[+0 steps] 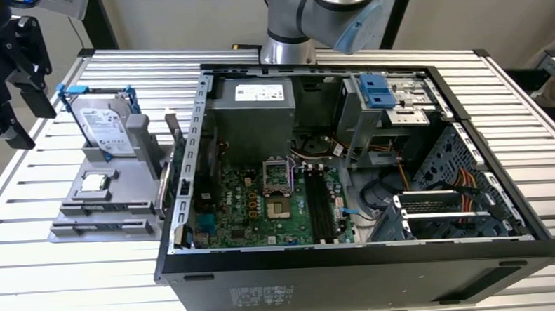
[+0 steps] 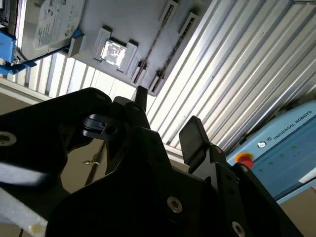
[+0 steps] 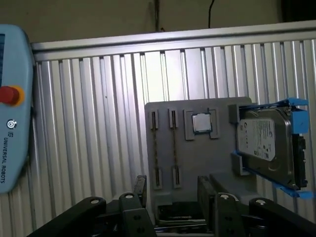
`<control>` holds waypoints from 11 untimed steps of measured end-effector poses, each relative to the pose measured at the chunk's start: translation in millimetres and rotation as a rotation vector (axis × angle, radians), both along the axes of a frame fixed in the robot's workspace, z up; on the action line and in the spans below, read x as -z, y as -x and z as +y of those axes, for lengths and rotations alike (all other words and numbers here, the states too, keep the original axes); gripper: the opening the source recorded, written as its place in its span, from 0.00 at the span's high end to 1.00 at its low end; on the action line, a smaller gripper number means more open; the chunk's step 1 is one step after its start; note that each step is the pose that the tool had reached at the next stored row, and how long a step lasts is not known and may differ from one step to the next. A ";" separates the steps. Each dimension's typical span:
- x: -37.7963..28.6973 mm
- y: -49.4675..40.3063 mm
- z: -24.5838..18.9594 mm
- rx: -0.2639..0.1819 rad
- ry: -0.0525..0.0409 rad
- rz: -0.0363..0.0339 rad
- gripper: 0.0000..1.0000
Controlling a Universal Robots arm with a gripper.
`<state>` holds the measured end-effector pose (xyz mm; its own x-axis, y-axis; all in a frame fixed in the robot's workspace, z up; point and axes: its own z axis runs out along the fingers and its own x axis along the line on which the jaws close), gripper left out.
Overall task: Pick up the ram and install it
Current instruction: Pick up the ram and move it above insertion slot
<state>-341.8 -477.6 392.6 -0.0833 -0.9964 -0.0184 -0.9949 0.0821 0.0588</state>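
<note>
My black gripper [image 1: 28, 117] hangs above the table's far left corner in the exterior view, beyond the grey holder [image 1: 99, 198]. In both wrist views its fingers stand wide apart, open, with nothing between them [image 3: 173, 186] [image 2: 167, 111]. The holder [image 3: 197, 163] lies below, with two narrow slots. In each slot runs a thin dotted strip [image 3: 155, 147] [image 2: 157, 42] that looks like a ram stick seen edge-on, though it is too thin to be sure. The motherboard's long black slots [image 1: 319, 204] lie inside the open computer case [image 1: 357, 257].
The holder also carries a silver hard drive with blue clips [image 1: 103, 128] [image 3: 266, 143] and a small square processor chip [image 1: 94, 182] [image 3: 201, 122]. The case walls rise high at the exterior view's right of the holder. A blue teach pendant [image 3: 12, 108] lies on the table's edge.
</note>
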 end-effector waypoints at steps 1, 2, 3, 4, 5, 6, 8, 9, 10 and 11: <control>-0.2 0.0 0.0 -0.011 0.0002 0.0002 0.00; 0.0 0.0 0.0 -0.022 0.0000 0.0000 0.00; -0.1 0.0 0.0 -0.033 0.0001 0.0001 0.00; 0.0 0.0 0.0 -0.044 0.0000 0.0000 0.00; -0.1 0.0 0.0 -0.055 0.0002 0.0002 0.00; 0.0 0.0 0.0 -0.066 0.0000 0.0000 0.00; -0.1 0.0 0.0 -0.087 0.0001 -0.0004 0.00; -0.1 0.0 0.0 -0.097 0.0001 -0.0009 0.00; -0.1 0.0 0.0 -0.104 0.0001 -0.0008 0.00; -0.1 0.0 0.0 -0.110 0.0000 -0.0011 0.00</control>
